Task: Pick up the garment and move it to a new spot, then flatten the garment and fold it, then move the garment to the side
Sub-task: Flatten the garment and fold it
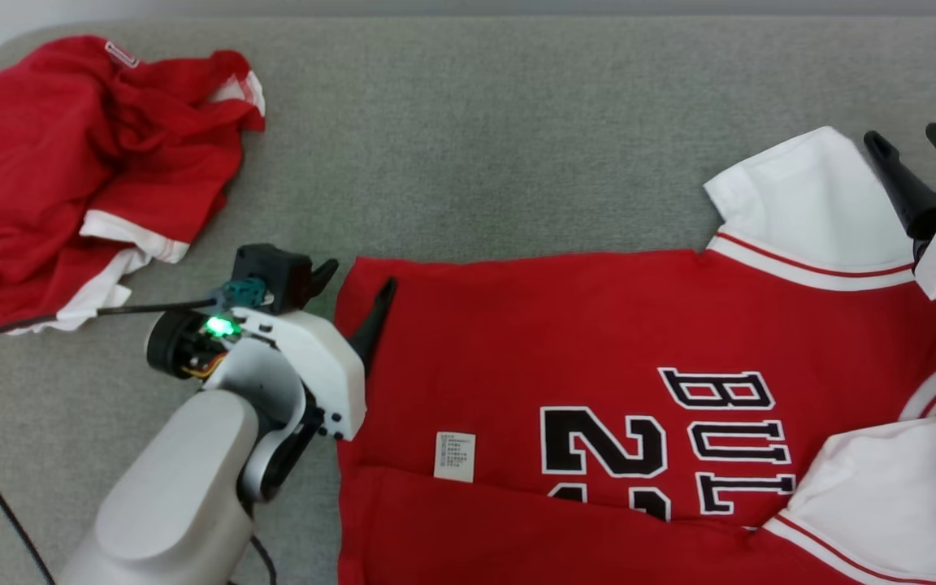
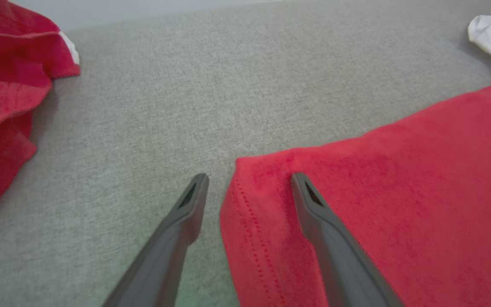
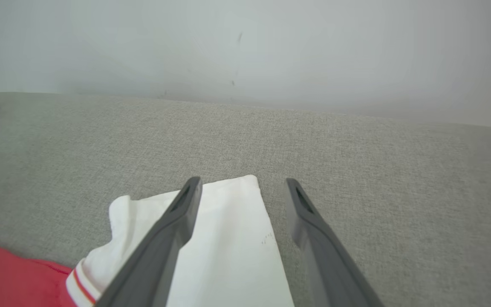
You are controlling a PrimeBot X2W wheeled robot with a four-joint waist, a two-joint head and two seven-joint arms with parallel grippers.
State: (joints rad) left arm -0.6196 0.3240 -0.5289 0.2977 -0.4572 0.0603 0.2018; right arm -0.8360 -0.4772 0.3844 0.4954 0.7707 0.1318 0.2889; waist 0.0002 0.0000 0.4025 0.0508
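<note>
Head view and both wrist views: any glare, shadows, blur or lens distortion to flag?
Head view: even light, sharp, no glare; a green light glows behind the left gripper. Left wrist view: jersey hem stitching crisp, soft shadow beside the crumpled red garment. Right wrist view: grey surface bows at the back, white sleeve washed out.

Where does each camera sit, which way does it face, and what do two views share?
Head view: on the head, facing down at the red jersey and crumpled red garment; left end effector and right end effector show.
Left wrist view: on that wrist, facing along its open fingers at the jersey's hem corner.
Right wrist view: on that wrist, facing along its open fingers at the white sleeve.
Shared: head and left wrist views both show the crumpled red garment.
</note>
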